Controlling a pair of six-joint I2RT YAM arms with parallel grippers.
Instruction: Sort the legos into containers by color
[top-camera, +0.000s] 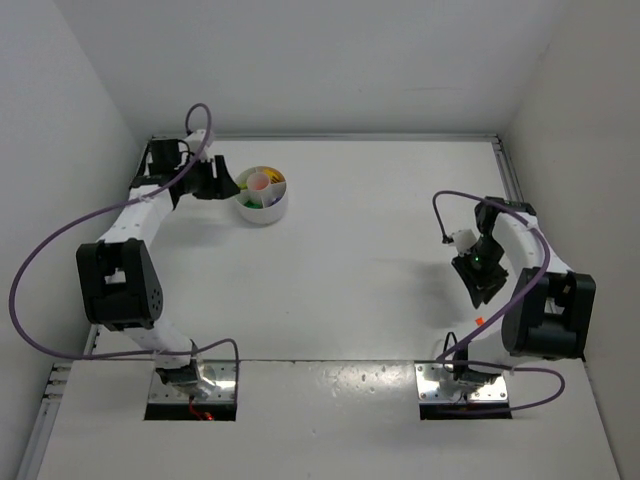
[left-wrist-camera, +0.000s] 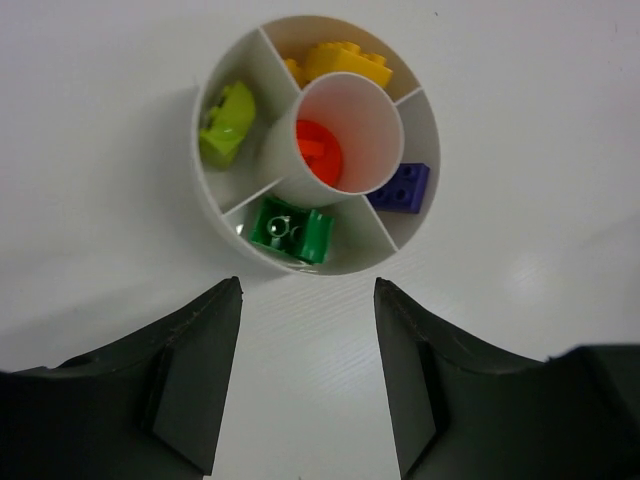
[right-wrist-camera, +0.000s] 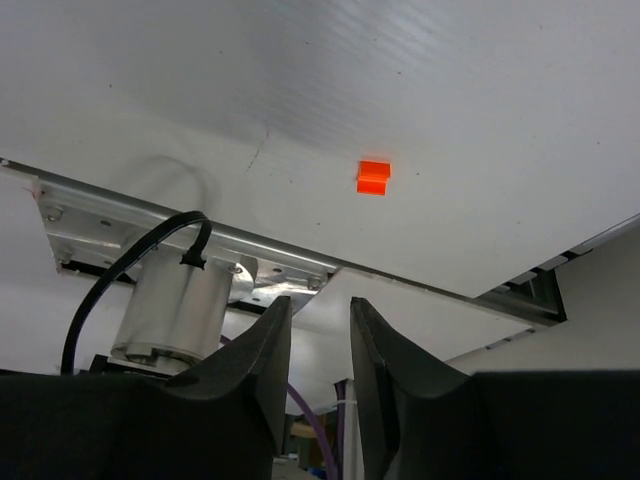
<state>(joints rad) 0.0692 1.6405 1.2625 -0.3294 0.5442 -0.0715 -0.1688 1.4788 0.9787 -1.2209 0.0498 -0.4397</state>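
Note:
The white divided dish (top-camera: 264, 215) stands at the back left of the table. In the left wrist view the dish (left-wrist-camera: 215, 185) holds a yellow brick (left-wrist-camera: 340, 63), a lime-green brick (left-wrist-camera: 228, 122), a dark green brick (left-wrist-camera: 292, 230) and a blue brick (left-wrist-camera: 402, 188) in separate outer sections, and a red-orange piece (left-wrist-camera: 318, 152) in the centre cup. My left gripper (top-camera: 228, 183) (left-wrist-camera: 308, 292) is open and empty, just short of the dish. One small orange-red brick (top-camera: 479, 321) (right-wrist-camera: 374, 177) lies on the table near the right arm. My right gripper (top-camera: 487, 295) (right-wrist-camera: 320, 303) hangs above it, slightly open and empty.
The right arm's base and its metal mounting plate (right-wrist-camera: 130, 225) sit at the table's near edge, close in front of the loose brick. Purple cables (top-camera: 40, 260) loop off both arms. White walls close in the table at the back and sides.

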